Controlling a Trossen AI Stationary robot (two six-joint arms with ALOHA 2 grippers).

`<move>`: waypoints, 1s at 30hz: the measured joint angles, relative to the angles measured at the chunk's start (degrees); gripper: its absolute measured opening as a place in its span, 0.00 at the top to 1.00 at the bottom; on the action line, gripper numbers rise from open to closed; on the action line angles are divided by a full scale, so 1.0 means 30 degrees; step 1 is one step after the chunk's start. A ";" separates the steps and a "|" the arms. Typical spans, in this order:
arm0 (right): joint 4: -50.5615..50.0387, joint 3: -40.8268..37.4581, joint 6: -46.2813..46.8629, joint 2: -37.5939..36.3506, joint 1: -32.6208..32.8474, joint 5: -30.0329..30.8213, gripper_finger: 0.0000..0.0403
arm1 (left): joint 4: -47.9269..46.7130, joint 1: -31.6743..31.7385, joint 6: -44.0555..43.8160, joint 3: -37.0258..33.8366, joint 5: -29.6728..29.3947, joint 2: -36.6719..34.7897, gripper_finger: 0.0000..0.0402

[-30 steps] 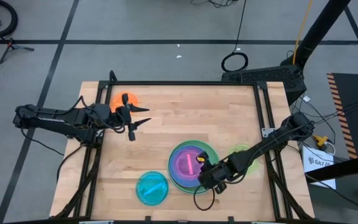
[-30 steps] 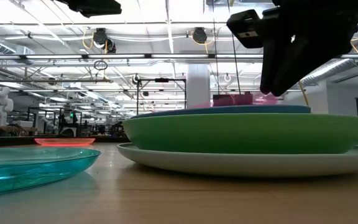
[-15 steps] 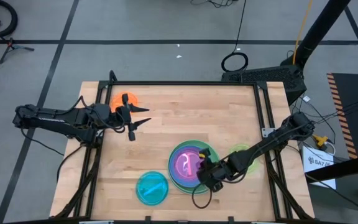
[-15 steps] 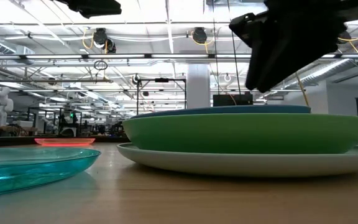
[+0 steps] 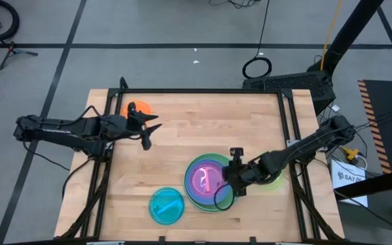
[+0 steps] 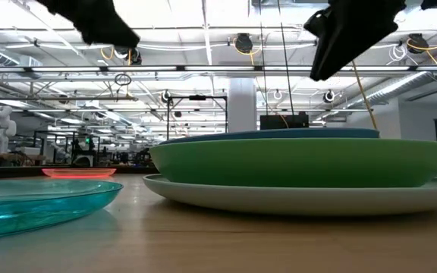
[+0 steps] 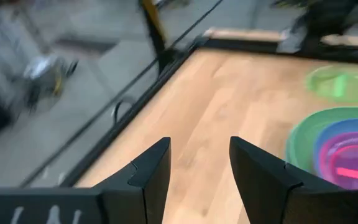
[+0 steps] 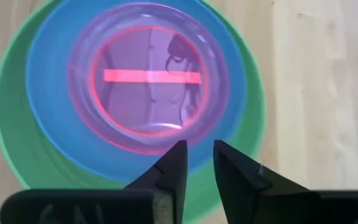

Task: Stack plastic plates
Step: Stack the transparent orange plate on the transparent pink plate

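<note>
Orange plate partly hidden beneath the left pincer; lime plate partly covered by the right arm; low view crops both arms at top.

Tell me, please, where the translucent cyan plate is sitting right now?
In the high view the translucent cyan plate lies alone on the table's near edge, just left of the stacked plates, apart from them and from both pincers.
</note>
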 joint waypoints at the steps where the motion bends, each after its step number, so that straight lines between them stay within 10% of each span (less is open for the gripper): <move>1: -0.0310 0.0000 -0.0035 -0.0319 -0.0126 0.0026 0.81 | -0.0558 0.0182 -0.0764 0.0000 -0.0251 0.0076 0.58; 9: 0.0370 -0.1259 -0.1088 -0.3425 -0.0695 0.0334 0.81 | -0.4565 0.2137 -0.5616 0.0007 -0.0411 0.1451 0.58; 20: 1.0398 -0.7564 -0.6745 -0.8783 -0.3159 0.0451 0.85 | -0.5381 0.4887 -0.4889 0.0079 0.2729 0.5499 0.58; 30: 1.5573 -0.9143 -0.9527 -0.9355 -0.6768 -0.4167 0.90 | -0.8931 0.7602 -0.4036 0.1319 0.3355 0.9365 0.58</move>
